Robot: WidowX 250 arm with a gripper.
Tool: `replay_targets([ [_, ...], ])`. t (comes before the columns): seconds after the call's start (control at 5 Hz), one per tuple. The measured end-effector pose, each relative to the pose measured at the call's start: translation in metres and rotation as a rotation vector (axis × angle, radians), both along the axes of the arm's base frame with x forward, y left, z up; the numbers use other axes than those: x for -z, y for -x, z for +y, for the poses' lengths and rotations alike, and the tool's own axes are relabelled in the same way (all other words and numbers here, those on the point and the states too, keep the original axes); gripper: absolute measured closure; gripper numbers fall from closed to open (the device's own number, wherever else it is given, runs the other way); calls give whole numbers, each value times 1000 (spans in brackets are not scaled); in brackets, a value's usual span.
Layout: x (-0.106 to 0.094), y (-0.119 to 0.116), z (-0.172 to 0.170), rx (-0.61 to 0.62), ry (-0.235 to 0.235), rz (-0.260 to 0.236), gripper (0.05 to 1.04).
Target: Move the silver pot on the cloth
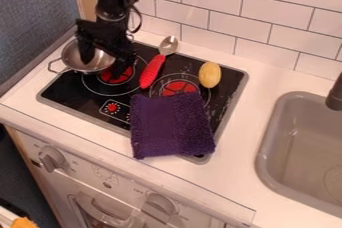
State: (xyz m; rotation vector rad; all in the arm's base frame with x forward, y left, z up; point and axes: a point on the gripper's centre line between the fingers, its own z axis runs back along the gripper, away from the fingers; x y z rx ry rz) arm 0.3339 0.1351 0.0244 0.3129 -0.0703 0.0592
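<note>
White rectangular tiles (212, 4) back the white table (246, 134), with its black cooktop (67, 88), grey sink (272, 147) and knobbed oven front (127, 190), beside a blue-grey wall (33, 24).

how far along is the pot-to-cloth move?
Done: gripper is at the silver pot, jaws apart.
In hand: no grip apparent, probably lining up.
Left: grasp, lift, set down; pot sits by a corner of the stove, off the purple cloth.

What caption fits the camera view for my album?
Black end effector at the round silver metal pot, square purple fabric cloth lying nearby.
</note>
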Motion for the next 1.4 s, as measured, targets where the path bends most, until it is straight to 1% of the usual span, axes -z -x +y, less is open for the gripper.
replay_targets([
  [0.2, 7, 0, 2, -3, -10, 5, 285],
  [0.4, 9, -1, -1, 5, -21, -1, 608],
  [0.6, 9, -3, -3, 18, -23, -7, 857],
  [0.8, 8, -4, -6, 55, -29, 5, 983],
  [1.0, 8, -4, -6, 71, -28, 9, 1007],
  [1.2, 7, -3, -6, 69, -32, 7, 1010],
  [1.4, 3, -3, -6, 70, -40, -3, 1010],
])
